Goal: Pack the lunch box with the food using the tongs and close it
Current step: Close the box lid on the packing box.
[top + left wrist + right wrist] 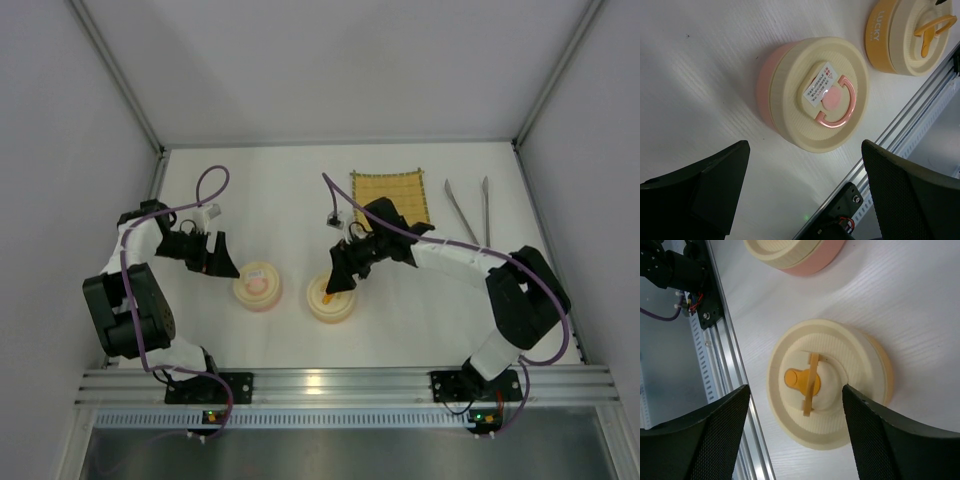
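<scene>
While both arms hung low over the white table (270,190), neither claw had hold of anything. The left gripper (216,256) stood spread wide, its two dark fingers (715,185) well apart and empty. It hovered just to the left of the pink lunch box (257,285), whose cream lid was on, the pink handle folded flat beside a small white label. From the left wrist view the box sat ahead of the fingers, nearer the far one, and touched neither.

The right gripper (340,275) was also released. Its jaws straddled the orange lunch box (331,300) from above, and the cream lid with its upright orange handle (807,382) sat in the gap between the fingers (890,440). I saw no contact with the lid or handle.

The two boxes stood side by side, close but apart, near the aluminium rail (340,382) at the front edge. The tongs (470,210) lay untouched at the far right of the table, arms splayed, just right of the yellow woven mat (390,195).
</scene>
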Controlling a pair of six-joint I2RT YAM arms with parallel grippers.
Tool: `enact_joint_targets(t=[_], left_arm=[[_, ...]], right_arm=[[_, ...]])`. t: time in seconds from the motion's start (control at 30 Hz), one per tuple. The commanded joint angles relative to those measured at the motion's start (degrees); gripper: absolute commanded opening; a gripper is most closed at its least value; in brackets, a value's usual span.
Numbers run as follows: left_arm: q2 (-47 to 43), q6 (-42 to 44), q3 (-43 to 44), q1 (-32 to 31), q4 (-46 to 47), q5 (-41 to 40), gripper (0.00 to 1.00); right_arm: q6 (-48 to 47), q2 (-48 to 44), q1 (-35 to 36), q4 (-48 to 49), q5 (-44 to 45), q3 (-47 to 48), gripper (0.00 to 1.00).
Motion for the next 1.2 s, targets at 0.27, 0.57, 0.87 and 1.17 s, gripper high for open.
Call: enact_joint_targets(t=[0.27, 0.57, 0.87, 1.17], left_arm=[[-1.58, 1.98, 0.25, 0.12, -1.16, 3.01, 0.98], [-1.41, 0.75, 0.26, 0.12, -0.10, 2.83, 0.98], [-0.35, 0.31, 0.08, 0.12, 0.42, 2.74, 0.98], [-0.26, -2.50, -1.50, 0.12, 4.38, -0.25, 0.98]], right_arm=[[-6.70, -3.82, -3.70, -6.26, -5.48, 8.07, 0.49], [-8.81, 0.83, -2.64, -10.30, -10.06, 6.40, 0.12], [-8.63, 7.23, -1.85, -8.99, -10.95, 7.28, 0.06], [-11.17, 10.50, -2.46, -9.07, -6.20, 5.88, 0.04]])
